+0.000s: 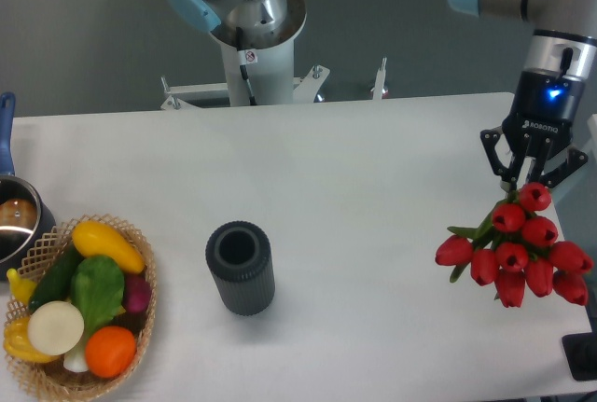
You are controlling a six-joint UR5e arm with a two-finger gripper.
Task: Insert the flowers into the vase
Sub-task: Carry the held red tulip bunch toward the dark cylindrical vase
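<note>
Grey wall behind, and below it a white surface [373, 159] carries everything I have to deal with. My fingers [528, 181] hang near the right edge of the surface, closed on the green stems of the flowers [519, 253], so the bunch of red tulip heads droops below and slightly left of my grip, close to the front right corner. Whether the heads touch the surface or hang just above it I cannot tell from this view.

The vase [241, 267] stands upright toward the front, left of the middle, well apart from the bunch, its round mouth open to the camera. By my judgement the step in hand is the carry: the bunch is grasped but not yet moved across. Next I would need to lift, travel left, turn the stems downward and line them up over the mouth, which is narrower than the spread of heads.

A basket of vegetables [79, 313] sits at the front left corner, with a metal pot [17, 220] just behind it at the left edge.

Writing: my wrist housing reads ROBOTIQ; a small sticker on the arm's base column is too small to read.
</note>
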